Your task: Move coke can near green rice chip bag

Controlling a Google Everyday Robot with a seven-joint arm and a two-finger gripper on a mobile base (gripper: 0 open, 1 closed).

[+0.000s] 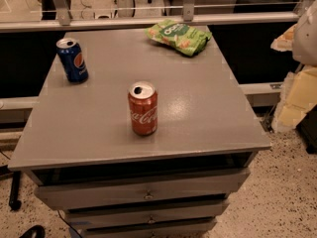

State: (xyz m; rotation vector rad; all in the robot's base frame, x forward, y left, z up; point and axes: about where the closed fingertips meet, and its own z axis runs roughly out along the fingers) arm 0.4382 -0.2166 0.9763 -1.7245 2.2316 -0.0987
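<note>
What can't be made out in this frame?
Camera view:
- gripper: pale blur at right edge, cut off by the frame.
- green rice chip bag: lettering too small.
- coke can: back face hidden by itself.
- drawers: contents hidden behind fronts; lowest cropped.

**Two brands legible, one unclear**

The coke can carries white Coca-Cola script running across its red side. The blue can shows the round Pepsi emblem. White lettering on the green rice chip bag is perhaps a brand name, but it is unreadable. The pincer, at the right edge beside the surface, shows no marking.
</note>
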